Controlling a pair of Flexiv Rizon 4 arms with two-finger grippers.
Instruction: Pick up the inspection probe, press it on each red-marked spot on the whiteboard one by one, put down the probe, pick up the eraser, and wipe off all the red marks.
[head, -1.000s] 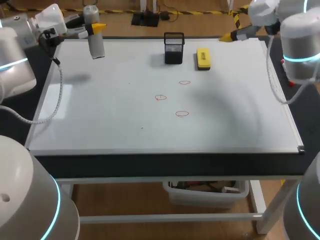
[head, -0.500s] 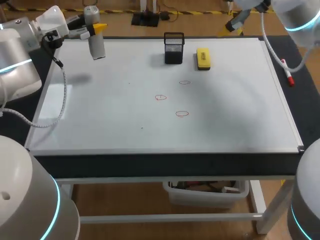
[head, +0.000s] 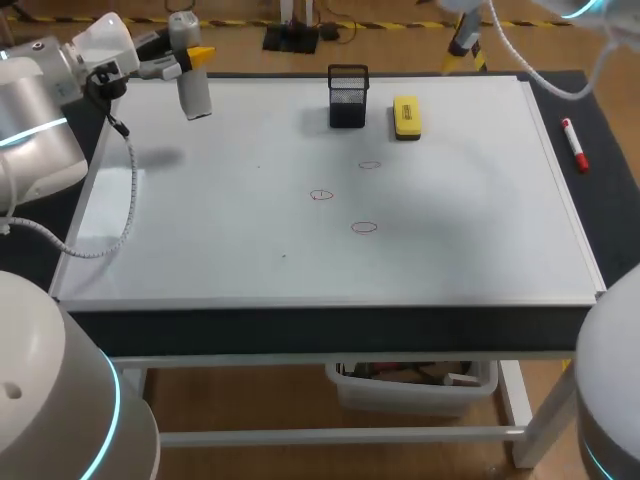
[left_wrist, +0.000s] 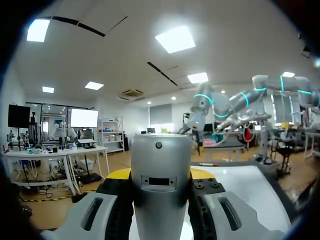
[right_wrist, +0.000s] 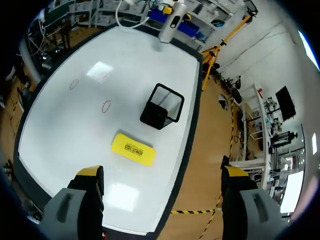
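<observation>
At the far left corner of the whiteboard (head: 200, 240), the left gripper (head: 188, 55) is closed on the inspection probe (head: 192, 92), a silver cylinder held upright. From the wrist, its fingers (left_wrist: 117, 200) press against the cylinder from both sides. The probe's lower end hangs well above the board.

The right gripper (right_wrist: 162, 172) sits high above the far right edge, its fingers spread wide with nothing between them.

On the board, three small red marks lie near the middle: one (head: 370, 165) nearest the far edge, one (head: 321, 195) a little closer and leftward, and one (head: 364, 227) nearest the front. A black mesh holder (head: 348, 97) stands toward the far edge, with the yellow eraser (head: 406, 116) lying flat just beside it, apart from it and well away from the probe. Off the board's right side, a red marker (head: 574, 144) lies on the dark counter (head: 610, 210).
</observation>
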